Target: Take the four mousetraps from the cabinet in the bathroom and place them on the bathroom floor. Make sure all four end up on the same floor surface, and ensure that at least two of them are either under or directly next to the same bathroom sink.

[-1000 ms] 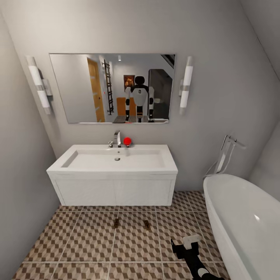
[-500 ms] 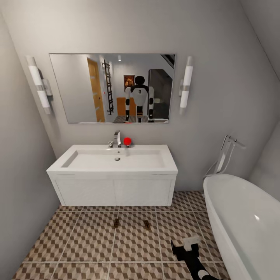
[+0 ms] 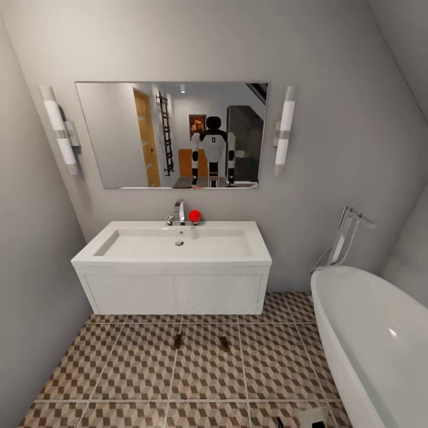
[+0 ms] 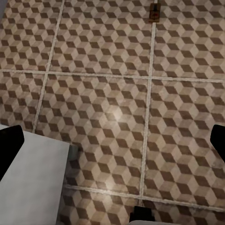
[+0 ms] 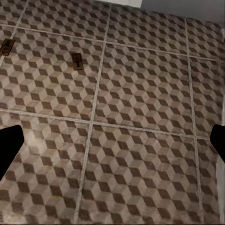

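2 mousetraps (image 3: 178, 341) flat on floor (image 3: 119, 368) just before sink (image 3: 172, 249), satisfying the near-sink rule | left gripper (image 4: 112, 140) and right gripper (image 5: 112, 140) spread wide, empty | 2 traps likely outstanding

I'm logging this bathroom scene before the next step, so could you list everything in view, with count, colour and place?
mousetraps: two, brown, on the floor in front of the sink, left one, right one
bathroom floor: brown-and-beige cube tiles
sink: one, white, wall-hung, centre
tap: one, chrome, behind the basin
red object: one, beside the tap
mirror: one, above the sink
wall lights: two, white, flanking the mirror
bathtub: one, white, right
right gripper: dark fingertips spread wide, empty
left gripper: dark fingertips spread wide, empty
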Controlling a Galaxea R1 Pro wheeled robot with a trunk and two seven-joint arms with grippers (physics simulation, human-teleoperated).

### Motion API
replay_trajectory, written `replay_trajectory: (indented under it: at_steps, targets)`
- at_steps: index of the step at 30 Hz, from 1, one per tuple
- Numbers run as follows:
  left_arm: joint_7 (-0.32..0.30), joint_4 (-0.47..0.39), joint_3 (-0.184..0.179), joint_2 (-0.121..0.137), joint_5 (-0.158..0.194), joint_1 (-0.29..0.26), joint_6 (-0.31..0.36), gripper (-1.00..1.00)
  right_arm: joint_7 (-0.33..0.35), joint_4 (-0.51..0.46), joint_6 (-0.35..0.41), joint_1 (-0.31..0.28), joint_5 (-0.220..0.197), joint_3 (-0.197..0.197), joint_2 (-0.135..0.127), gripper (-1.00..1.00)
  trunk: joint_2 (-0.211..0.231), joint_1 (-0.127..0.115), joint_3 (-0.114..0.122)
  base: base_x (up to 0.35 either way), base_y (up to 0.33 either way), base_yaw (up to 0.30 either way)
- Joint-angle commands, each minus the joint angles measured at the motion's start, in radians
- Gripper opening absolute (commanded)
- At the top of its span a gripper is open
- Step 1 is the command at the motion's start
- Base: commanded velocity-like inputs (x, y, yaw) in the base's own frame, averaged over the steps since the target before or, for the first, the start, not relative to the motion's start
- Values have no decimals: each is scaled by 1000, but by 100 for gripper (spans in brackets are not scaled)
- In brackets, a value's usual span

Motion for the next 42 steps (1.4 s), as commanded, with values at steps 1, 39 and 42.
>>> replay_trajectory:
  at_steps: [1,39,42]
  targets:
    - [6,1,-9,0,5,-1,-2,100,0,0,-4,9,-7,14,-11,100,-2,1,-2,0,0,0]
    - [3,21,-9,-6,4,-1,-2,100,-1,-33,-35,149,-12,8,-23,100,-2,1,-2,0,0,0]
    - [3,28,-9,-6,4,-1,-2,100,-1,-32,-40,149,-12,8,-22,100,-2,1,-2,-4,0,0]
